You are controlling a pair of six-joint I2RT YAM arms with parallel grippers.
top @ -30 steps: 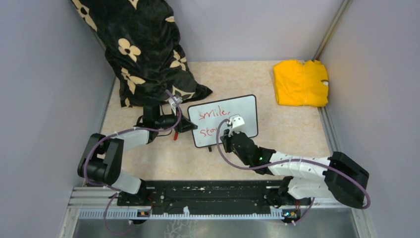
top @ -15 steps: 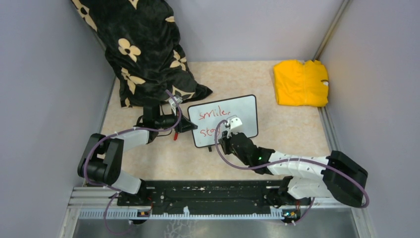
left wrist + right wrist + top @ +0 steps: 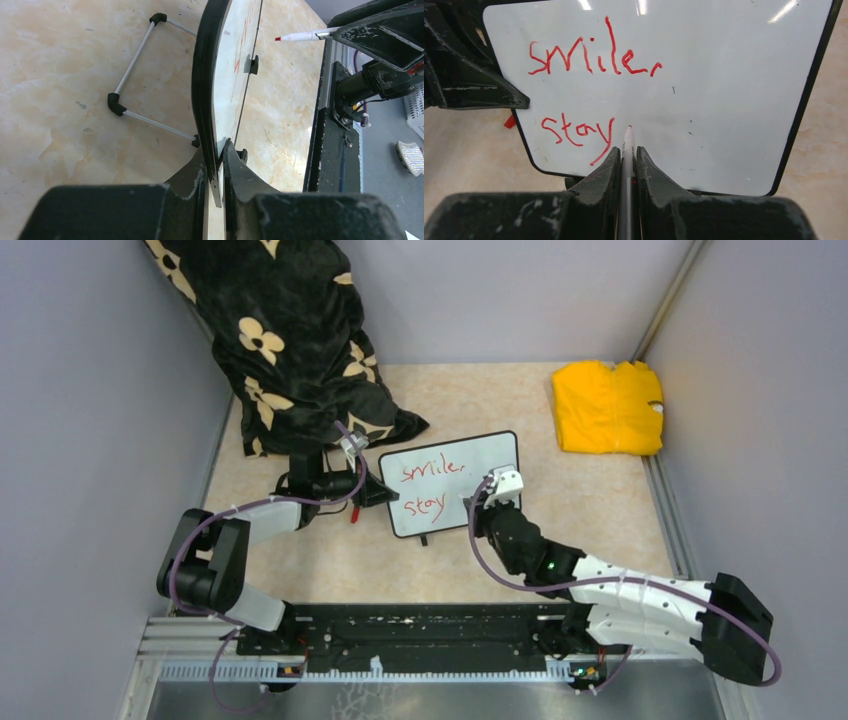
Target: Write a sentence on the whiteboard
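The whiteboard [image 3: 485, 465] stands tilted on the table, and my left gripper [image 3: 385, 496] is shut on its left edge. In the left wrist view both fingers [image 3: 235, 165] pinch the board's black frame [image 3: 206, 75]. The sentence is in red: "smile," [image 3: 589, 55] above "stay" [image 3: 574, 132]. My right gripper [image 3: 626, 150] is shut on a white marker [image 3: 628, 142]. The marker points at the bare board [image 3: 724, 100] just right of the "y". From the left wrist view the marker's red tip [image 3: 277, 38] hangs a little off the board face.
A black cloth with cream flowers [image 3: 290, 340] hangs at the back left. A folded yellow cloth [image 3: 607, 405] lies at the back right. The board's wire stand [image 3: 135, 65] rests behind it. A small red piece [image 3: 353, 515] lies by the left gripper. Grey walls close in three sides.
My right arm has swung right, moving the marker off the second line; "stay" now shows whole with its "y". The left gripper and the board have not moved.
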